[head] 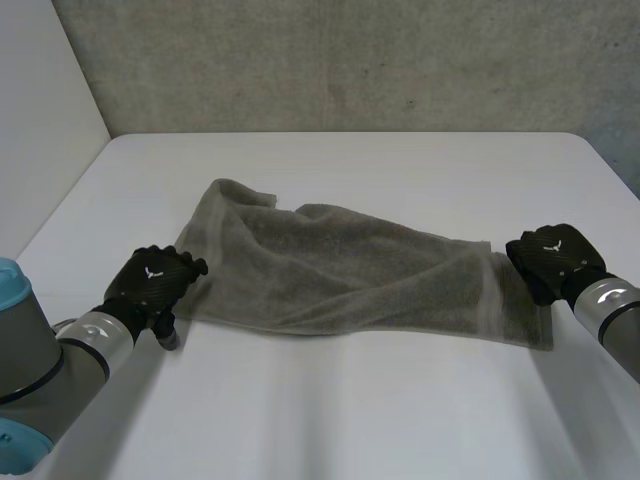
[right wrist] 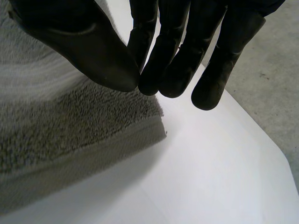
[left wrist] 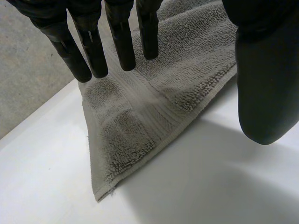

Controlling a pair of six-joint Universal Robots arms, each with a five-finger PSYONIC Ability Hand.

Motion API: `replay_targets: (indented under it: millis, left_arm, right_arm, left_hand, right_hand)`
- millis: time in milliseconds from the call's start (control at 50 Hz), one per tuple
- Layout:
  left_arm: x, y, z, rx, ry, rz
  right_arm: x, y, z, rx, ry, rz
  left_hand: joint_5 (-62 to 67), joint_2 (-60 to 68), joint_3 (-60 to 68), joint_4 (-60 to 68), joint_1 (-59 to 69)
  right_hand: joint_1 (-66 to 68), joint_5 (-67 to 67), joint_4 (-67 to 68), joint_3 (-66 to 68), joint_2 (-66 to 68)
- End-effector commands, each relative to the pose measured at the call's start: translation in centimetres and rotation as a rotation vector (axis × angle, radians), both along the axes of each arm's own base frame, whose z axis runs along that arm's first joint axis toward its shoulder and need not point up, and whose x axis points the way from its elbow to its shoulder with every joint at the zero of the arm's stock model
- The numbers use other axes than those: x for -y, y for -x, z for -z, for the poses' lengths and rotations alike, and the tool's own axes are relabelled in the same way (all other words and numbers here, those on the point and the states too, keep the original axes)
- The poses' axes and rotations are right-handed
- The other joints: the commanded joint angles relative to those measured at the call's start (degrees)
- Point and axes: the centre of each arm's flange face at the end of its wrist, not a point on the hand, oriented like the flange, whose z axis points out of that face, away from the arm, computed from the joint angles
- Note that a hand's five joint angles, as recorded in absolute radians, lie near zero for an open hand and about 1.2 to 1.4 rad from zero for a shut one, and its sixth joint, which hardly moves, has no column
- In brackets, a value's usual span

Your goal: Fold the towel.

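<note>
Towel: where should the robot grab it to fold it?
Probably by its two short ends, one hand each, coming in from the sides. The towel lies stretched sideways, and its corner by the left hand lies flat and free on the table.

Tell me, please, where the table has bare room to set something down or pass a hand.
The widest bare stretch of table lies on the towel's near side, between the left arm and right arm. Another lies beyond the towel, toward the wall. It is crowded at the towel's ends, by the left hand and right hand.
</note>
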Motion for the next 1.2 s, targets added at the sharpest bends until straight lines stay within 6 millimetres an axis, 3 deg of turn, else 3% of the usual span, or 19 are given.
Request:
replay_targets:
  millis: [20, 100, 140, 240, 400, 740, 1200]
  left_arm:
    - [0.8, 0.0, -0.3, -0.005, 0.040, -0.004]
    - [1.2, 0.0, -0.5, -0.007, 0.057, -0.005]
    - [1.4, 0.1, -0.4, -0.007, 0.058, -0.004]
    - [1.3, 0.1, -0.3, -0.007, 0.055, -0.002]
    - [1.3, 0.2, -0.3, -0.007, 0.055, -0.001]
    - [1.3, 0.1, -0.3, -0.009, 0.054, -0.004]
    - [1.3, 0.1, -0.2, -0.008, 0.053, -0.004]
  right_arm:
    - [0.1, -0.2, -0.4, 0.091, -0.037, 0.010]
    - [-0.3, -0.4, -0.3, 0.095, -0.051, -0.010]
    - [-1.1, -0.8, 0.0, 0.111, -0.092, -0.054]
    - [-2.4, -1.2, 0.7, 0.133, -0.170, -0.113]
    - [-3.3, -1.2, 1.6, 0.116, -0.210, -0.130]
    - [-3.0, -0.7, 2.5, 0.017, -0.170, -0.156]
    - [-1.7, -0.8, 2.8, -0.001, -0.117, -0.144]
  left_hand:
    - [-11.3, -0.3, -1.1, 0.9, -0.9]
    - [-10.0, 1.1, 0.3, 2.2, 0.5]
    - [-9.6, 1.4, 0.6, 2.5, 0.8]
    - [-9.6, 1.4, 0.6, 2.5, 0.8]
    - [-9.6, 1.4, 0.6, 2.5, 0.8]
    - [-9.6, 1.4, 0.6, 2.5, 0.8]
    - [-9.8, 1.2, 0.4, 2.4, 0.6]
  right_hand:
    - [2.8, 2.5, 2.9, 3.3, 3.8]
    - [2.5, 2.2, 2.6, 3.0, 3.5]
    - [-21.7, -22.1, -21.6, -21.2, -20.8]
    - [-40.5, -40.8, -40.4, -40.0, -39.5]
    - [-41.4, -41.7, -41.3, -40.9, -40.4]
    - [-44.9, -45.2, -44.8, -44.4, -43.9]
    - [-31.3, -31.6, -31.2, -30.8, -30.3]
